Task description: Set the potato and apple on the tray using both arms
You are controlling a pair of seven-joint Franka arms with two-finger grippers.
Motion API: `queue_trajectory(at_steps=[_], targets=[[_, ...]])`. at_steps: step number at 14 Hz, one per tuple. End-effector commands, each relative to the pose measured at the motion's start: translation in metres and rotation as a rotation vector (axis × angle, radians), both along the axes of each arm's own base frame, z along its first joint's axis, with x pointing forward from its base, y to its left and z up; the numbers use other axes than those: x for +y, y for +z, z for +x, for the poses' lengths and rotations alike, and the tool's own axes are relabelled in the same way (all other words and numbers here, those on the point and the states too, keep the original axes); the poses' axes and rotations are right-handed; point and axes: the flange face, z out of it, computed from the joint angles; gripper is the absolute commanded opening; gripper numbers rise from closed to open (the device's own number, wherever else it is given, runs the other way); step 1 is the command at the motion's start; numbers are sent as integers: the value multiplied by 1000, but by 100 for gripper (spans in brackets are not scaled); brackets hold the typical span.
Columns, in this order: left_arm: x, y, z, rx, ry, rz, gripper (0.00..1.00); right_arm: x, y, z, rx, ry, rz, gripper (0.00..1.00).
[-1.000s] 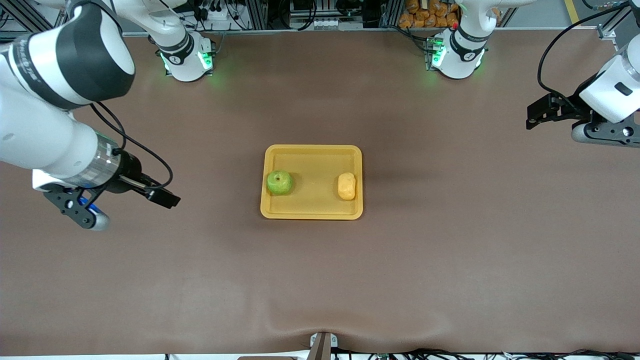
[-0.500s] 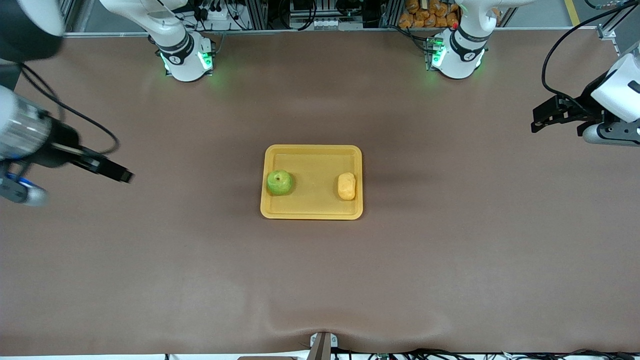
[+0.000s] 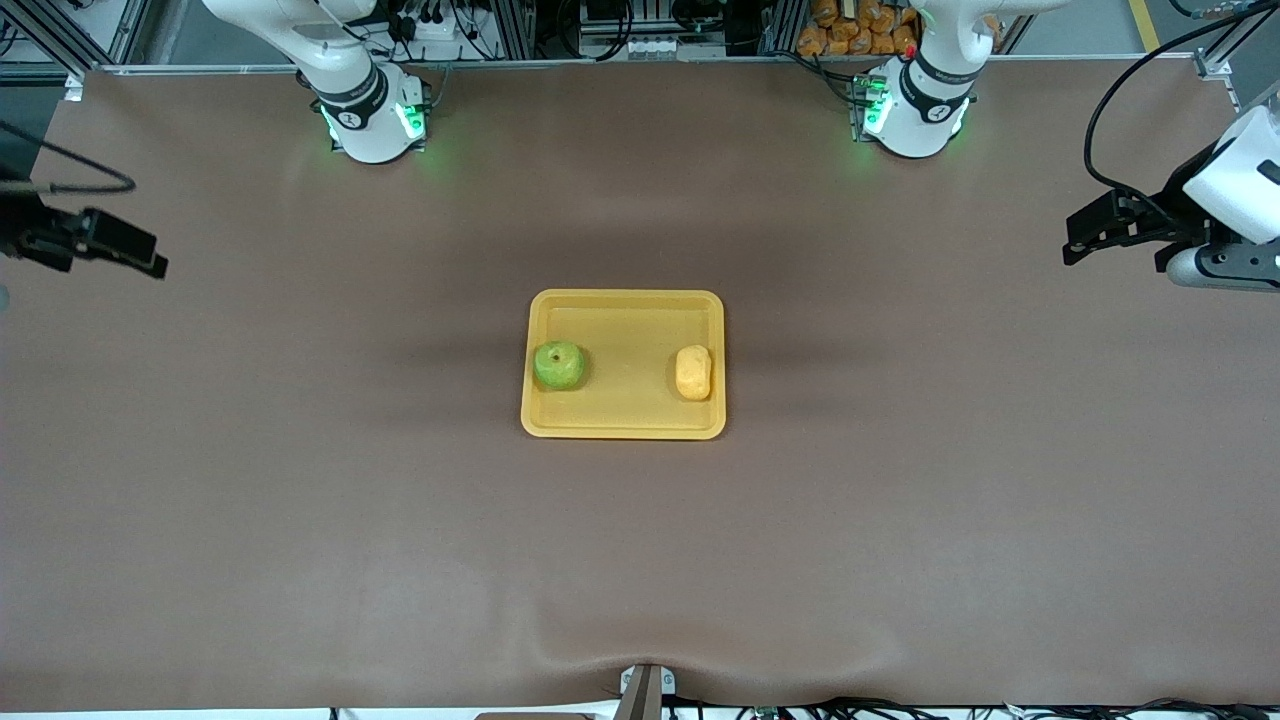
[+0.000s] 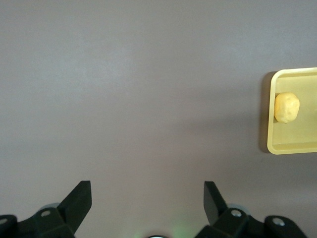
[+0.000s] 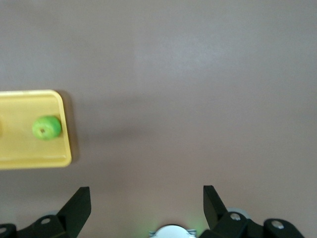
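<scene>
With the apple (image 3: 559,365) and potato (image 3: 693,372) on the tray (image 3: 625,313), both grippers, left (image 4: 147,203) and right (image 5: 146,204), hang wide open and empty over bare tabletop (image 3: 900,520) well apart from it, so only a stray sweep could knock them.

A brown-covered table (image 3: 300,520) fills the scene, with cables and metal framing (image 3: 560,30) along its edge.

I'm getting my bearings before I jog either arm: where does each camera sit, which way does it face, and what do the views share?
Front view: high across the table, facing both bases; shows the tray with the apple and potato, and the left gripper over the table's left-arm end.
Left wrist view: looks down past the open left gripper at bare table, the tray's edge and the potato.
Right wrist view: looks down past the open right gripper at the tray's edge and the apple.
Shared: all three show the tray.
</scene>
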Motion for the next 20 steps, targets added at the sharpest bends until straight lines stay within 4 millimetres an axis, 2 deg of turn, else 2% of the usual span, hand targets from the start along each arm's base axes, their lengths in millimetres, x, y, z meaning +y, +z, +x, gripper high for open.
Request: queue_trajectory(at_steps=[1,3,4,8,12,14,20], targets=[[7,7,-4,-2,12,-15,100,-35,-5,-23,8,85,3,100],[7,7,-4,-2,12,-16,100,-59,-10,-31,25,93,21,100],[7,6,-4,0,12,-16,100,-64,-12,-37,29,111,25,100],[7,5,-4,1,13,-14,100,-62,-19,-63,-16,113,21,100],[20,4,-1,3,38,-19,100,-45,-16,-63,-10,153,6,100],[18,5,-2,2,33,-19,100,-49,8,-60,-64,144,-2,100],[18,5,-2,1,32,-18,100,-54,7,-53,-66,139,-4,100]])
